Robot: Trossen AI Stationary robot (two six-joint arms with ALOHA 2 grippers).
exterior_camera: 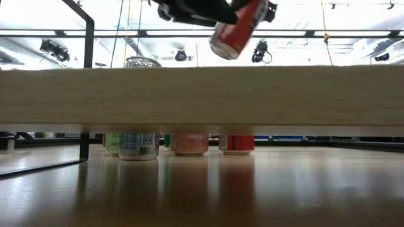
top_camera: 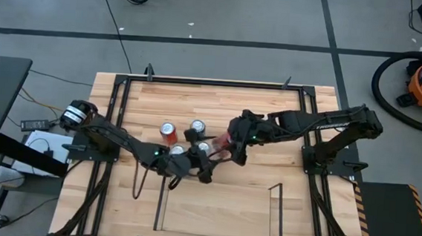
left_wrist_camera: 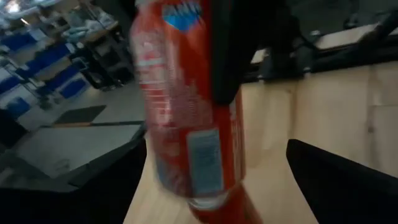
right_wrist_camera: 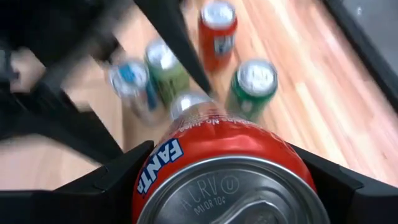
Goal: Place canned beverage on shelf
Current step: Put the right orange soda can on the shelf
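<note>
A red Fanta can (top_camera: 222, 140) hangs tilted above the table's middle, and my right gripper (top_camera: 229, 143) is shut on it. In the low view the can (exterior_camera: 237, 28) is above the shelf board (exterior_camera: 202, 94). My left gripper (top_camera: 202, 164) comes from the table's left and stands open. Its fingers are wide apart on either side of the can's lower end (left_wrist_camera: 205, 186). The shelf (top_camera: 219, 208), a small light-wood board with black rails, is near the table's front edge. My right gripper pinches the can's side wall just below its top rim (right_wrist_camera: 155, 163) between its two fingers (right_wrist_camera: 118, 174). The fingers slant down from the table's right. The can is lifted clear of the table, tilted, with its bottom end lowest. My left gripper is spread around the can's lower end; I cannot tell whether a finger touches it.
Several cans stand upright on the table under and behind the grippers: a red one (top_camera: 167, 132), silver-topped ones (top_camera: 197, 126) (top_camera: 177, 151), and a green one (right_wrist_camera: 252, 87). A black frame (top_camera: 213, 81) borders the table.
</note>
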